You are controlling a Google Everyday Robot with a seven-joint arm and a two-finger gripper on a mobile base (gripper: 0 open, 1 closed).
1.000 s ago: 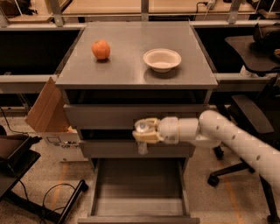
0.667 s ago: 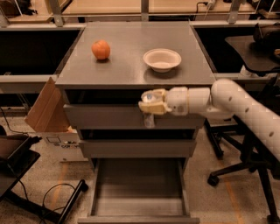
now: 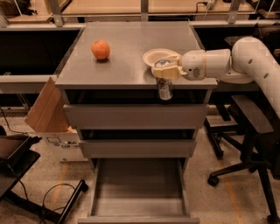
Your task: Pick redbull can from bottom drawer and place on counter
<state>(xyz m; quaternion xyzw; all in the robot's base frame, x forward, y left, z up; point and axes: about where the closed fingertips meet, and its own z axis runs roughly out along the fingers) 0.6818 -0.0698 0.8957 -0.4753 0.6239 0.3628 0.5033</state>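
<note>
Smooth grey metal for the counter (image 3: 131,57), faintly glossy under the light. Same grey sheet metal, duller, across the two shallower drawer fronts (image 3: 135,116) and inside the open bottom drawer (image 3: 138,192). Shiny silver metal on top of the redbull can (image 3: 165,89), darker sides with a low gleam. Smooth cream plastic on the gripper (image 3: 165,70), clamped round the can's top at the counter's front edge, just beside the white bowl (image 3: 157,56), itself smooth and matt. Glossy white shell on the arm (image 3: 253,57). Matt skin on the orange (image 3: 100,49). Plain brown matt cardboard on the box (image 3: 43,107). Tan wood on the bench (image 3: 131,6) behind.
</note>
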